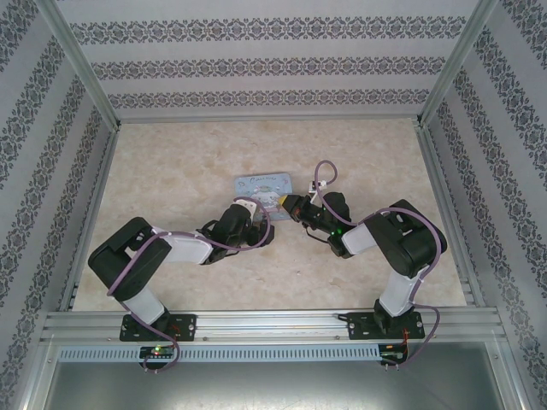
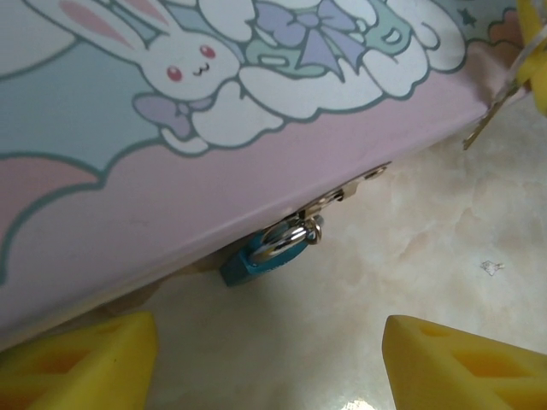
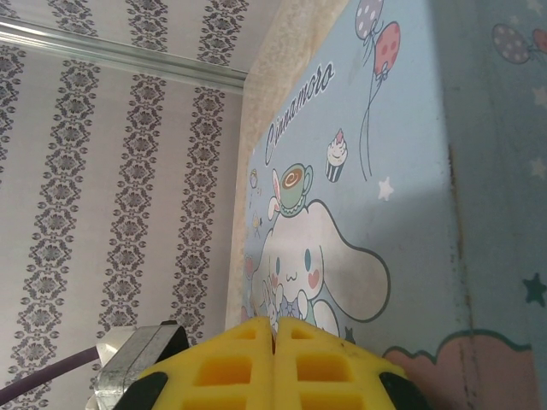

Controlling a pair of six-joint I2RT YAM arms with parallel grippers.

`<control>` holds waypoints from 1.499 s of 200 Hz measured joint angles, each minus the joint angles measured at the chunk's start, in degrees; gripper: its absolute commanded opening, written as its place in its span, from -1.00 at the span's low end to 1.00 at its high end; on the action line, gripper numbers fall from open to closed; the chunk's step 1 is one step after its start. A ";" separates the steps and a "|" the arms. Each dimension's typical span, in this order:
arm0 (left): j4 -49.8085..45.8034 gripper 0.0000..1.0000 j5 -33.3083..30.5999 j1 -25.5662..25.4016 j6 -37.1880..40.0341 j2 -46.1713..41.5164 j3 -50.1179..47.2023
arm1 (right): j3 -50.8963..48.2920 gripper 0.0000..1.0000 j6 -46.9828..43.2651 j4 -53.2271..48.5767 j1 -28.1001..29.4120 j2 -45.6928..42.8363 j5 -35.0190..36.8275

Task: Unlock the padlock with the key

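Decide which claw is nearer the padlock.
Left. The left claw faces the padlock directly, open; the right claw, shut, sits farther off at the right end of the tin.

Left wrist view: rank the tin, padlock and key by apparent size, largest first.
1. tin, by far the largest.
2. padlock, small, hanging at the tin's clasp.
3. key, roughly as long as the padlock but much thinner.

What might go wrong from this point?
The padlock hangs at the edge of the tin, with the left gripper open and apart from it; it may swing away when pushed. The right gripper seems to pinch the thin key by its end; it could twist or slip.
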 measured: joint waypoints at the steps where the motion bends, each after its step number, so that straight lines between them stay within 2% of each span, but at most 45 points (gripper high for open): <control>1: 0.09 0.40 0.00 0.00 0.02 0.07 0.00 | 0.00 -1.00 0.00 0.04 0.00 0.02 0.00; 128: 9.29 0.34 -1.25 0.02 0.00 7.82 3.23 | 1.09 -1.00 0.42 1.55 0.00 1.81 -0.02; 176: 10.93 0.35 1.09 0.07 -0.74 9.11 4.39 | 1.11 -1.00 0.42 2.05 0.00 2.12 -0.02; 300: 21.59 0.35 6.78 2.16 -13.62 9.68 1.53 | 1.11 -1.00 1.09 3.50 0.00 2.86 -0.02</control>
